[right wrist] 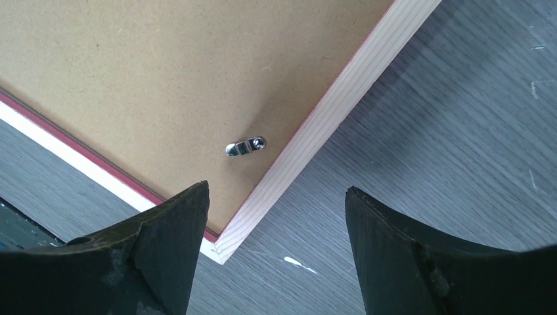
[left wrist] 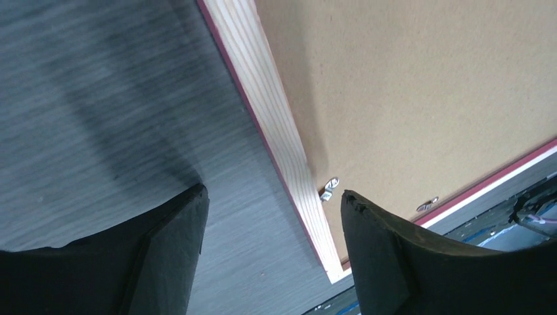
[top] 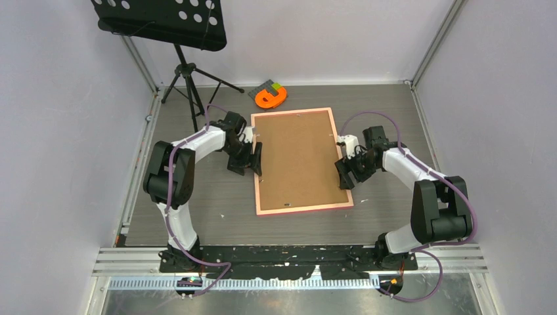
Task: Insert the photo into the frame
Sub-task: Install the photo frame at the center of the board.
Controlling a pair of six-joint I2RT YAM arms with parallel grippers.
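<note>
The frame (top: 299,210) lies face down in the middle of the table, its salmon-pink border around a plain brown backing board (top: 299,157). The photo is hidden. My left gripper (top: 253,161) is open at the frame's left edge; in the left wrist view the wooden frame edge (left wrist: 279,125) runs between the fingers and a metal clip (left wrist: 330,187) sits by the right fingertip. My right gripper (top: 343,176) is open at the frame's right edge, over the near corner (right wrist: 220,252); a metal clip (right wrist: 244,147) lies on the backing board (right wrist: 164,72).
A small orange tape-like object (top: 271,97) lies behind the frame at the table's far edge. A black music stand (top: 187,72) stands at the back left. Grey walls close in the table on three sides.
</note>
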